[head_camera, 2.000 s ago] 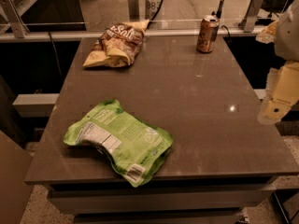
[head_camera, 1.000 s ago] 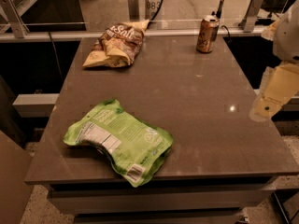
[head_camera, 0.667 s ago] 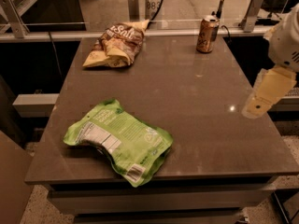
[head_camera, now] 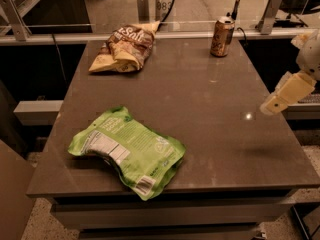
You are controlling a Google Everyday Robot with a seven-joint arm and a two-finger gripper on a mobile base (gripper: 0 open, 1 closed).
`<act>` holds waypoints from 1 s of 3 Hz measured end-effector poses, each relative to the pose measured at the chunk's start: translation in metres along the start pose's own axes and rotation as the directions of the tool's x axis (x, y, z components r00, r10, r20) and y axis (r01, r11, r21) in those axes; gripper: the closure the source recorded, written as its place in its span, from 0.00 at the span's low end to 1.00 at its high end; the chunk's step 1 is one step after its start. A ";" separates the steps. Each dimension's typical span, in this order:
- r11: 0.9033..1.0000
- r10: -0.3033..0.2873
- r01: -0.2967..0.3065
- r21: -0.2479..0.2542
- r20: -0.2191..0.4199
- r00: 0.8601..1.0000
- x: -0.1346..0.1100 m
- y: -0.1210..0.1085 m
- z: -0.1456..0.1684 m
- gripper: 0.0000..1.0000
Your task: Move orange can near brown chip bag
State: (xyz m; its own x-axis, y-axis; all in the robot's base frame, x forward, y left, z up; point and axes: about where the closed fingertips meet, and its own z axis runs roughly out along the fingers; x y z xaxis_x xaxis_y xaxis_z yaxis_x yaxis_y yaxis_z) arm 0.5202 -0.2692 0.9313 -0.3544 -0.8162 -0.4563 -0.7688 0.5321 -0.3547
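Standing upright near the far right corner of the table (head_camera: 215,109), the can (head_camera: 222,36) rests on its base, silver top up, with nothing touching it. Finding: this posture leaves its sides free all round, so a grasp from the side or from above looks feasible; this is a judgement, not an observation.

The brown bag (head_camera: 125,48) lies crumpled at the far left, close to the back edge and well apart from the can, with bare tabletop between the two. Finding: the task is not yet done. The can must travel left across that open strip, and the surface just right of the bag looks free to receive it.

The green bag (head_camera: 131,151) lies flat at the near left, label up, one corner reaching the front edge. It sits well apart from both task items and outside the likely path along the back.

The gripper (head_camera: 274,103) hangs beyond the table's right edge at about mid-depth, angled down and inward toward the surface. It carries nothing; it is open. It is well apart from the can.

Assessment: the step in hand is the approach to the can, with no grasp made. Risk noted: the can is tall, narrow and near the back edge, so a glancing contact could tip it or push it toward the rail (head_camera: 190,34) behind
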 end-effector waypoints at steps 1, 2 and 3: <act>0.999 0.027 -0.024 -0.047 0.055 0.998 -0.008 0.005 0.012 0.00; 1.000 0.018 -0.017 -0.016 0.031 0.999 -0.007 0.000 0.012 0.00; 1.000 -0.015 0.013 0.019 0.064 0.998 -0.015 -0.019 0.026 0.00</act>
State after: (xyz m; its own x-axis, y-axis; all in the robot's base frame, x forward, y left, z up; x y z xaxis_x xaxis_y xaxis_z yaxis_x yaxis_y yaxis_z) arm 0.5542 -0.2610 0.9232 -0.3085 -0.8079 -0.5021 -0.7631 0.5253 -0.3764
